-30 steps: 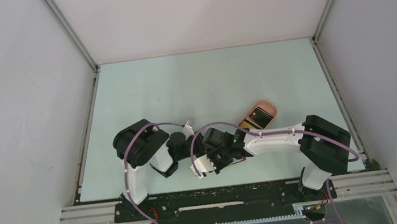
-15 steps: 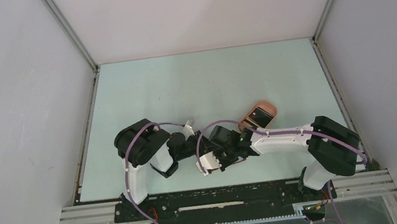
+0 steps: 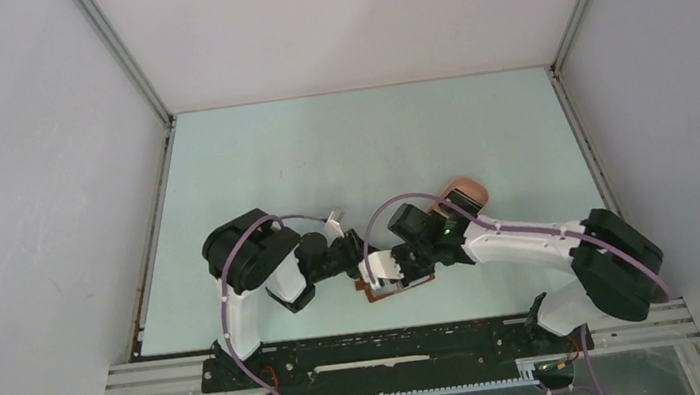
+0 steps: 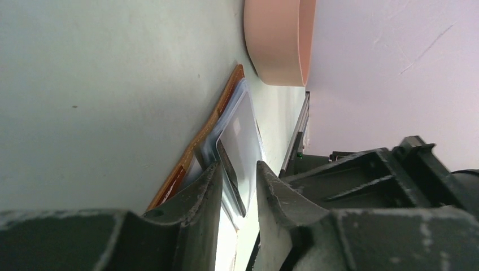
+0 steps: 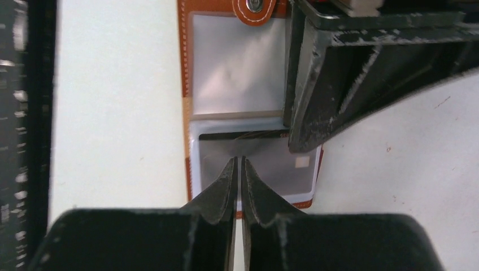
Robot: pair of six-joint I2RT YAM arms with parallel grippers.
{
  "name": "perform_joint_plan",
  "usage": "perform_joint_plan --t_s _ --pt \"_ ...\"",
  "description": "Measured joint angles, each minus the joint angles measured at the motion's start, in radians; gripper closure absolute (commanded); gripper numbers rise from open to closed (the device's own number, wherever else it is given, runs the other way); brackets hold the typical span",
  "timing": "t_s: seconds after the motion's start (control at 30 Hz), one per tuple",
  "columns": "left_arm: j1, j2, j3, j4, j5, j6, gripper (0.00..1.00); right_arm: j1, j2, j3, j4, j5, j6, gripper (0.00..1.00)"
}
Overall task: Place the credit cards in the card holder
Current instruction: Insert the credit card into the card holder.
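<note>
**Card holder lay open at the table's near edge, both grippers on it**

The card holder (image 3: 399,288) lay opened flat at about 6 o'clock on the table (image 3: 321,161), just ahead of the arm bases. In the right wrist view its reddish-brown border framed two clear pockets, with the snap tab (image 5: 254,8) at 12 o'clock. A dark card (image 5: 271,164) sat in the pocket toward 6 o'clock. The other pocket looked pale grey, and whether it held a card could not be told.

The right gripper (image 5: 238,169) reached in from 3 o'clock, its fingers pressed together, their tips over the dark card's pocket. The left gripper (image 4: 237,189) came from 9 o'clock. Its fingers stood a narrow gap apart with the edge of a clear pocket between them, but whether they actually clamped it could not be told.

The pink tray (image 3: 466,188) stood near, at about 1 o'clock from the holder, partly behind the right arm.
</note>
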Motion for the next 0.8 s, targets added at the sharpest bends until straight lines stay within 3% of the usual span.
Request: perform_joint_plan --t_s 0.17,0.23,0.27,0.33,0.4,0.6,0.8 --pt "0.000 0.000 0.000 0.001 0.000 0.000 0.65 -0.063 -0.109 0.012 -0.078 -0.134 0.047 0.80" --pt "0.000 0.000 0.000 0.002 0.000 0.000 0.65 -0.098 -0.151 0.026 -0.101 -0.182 0.074 0.73" --pt "0.000 0.000 0.000 0.002 0.000 0.000 0.65 -0.120 -0.175 0.034 -0.111 -0.206 0.090 0.67" --pt "0.000 0.000 0.000 0.003 0.001 0.000 0.65 -0.162 -0.215 0.052 -0.135 -0.251 0.116 0.42" --pt "0.000 0.000 0.000 0.004 0.001 0.001 0.65 -0.216 -0.241 0.082 -0.165 -0.309 0.162 0.32" --pt "0.000 0.000 -0.002 0.010 -0.001 0.002 0.64 -0.387 -0.188 0.198 -0.279 -0.522 0.274 0.29" --pt "0.000 0.000 -0.008 0.019 -0.013 0.005 0.64 -0.470 -0.107 0.205 -0.310 -0.617 0.415 0.25"
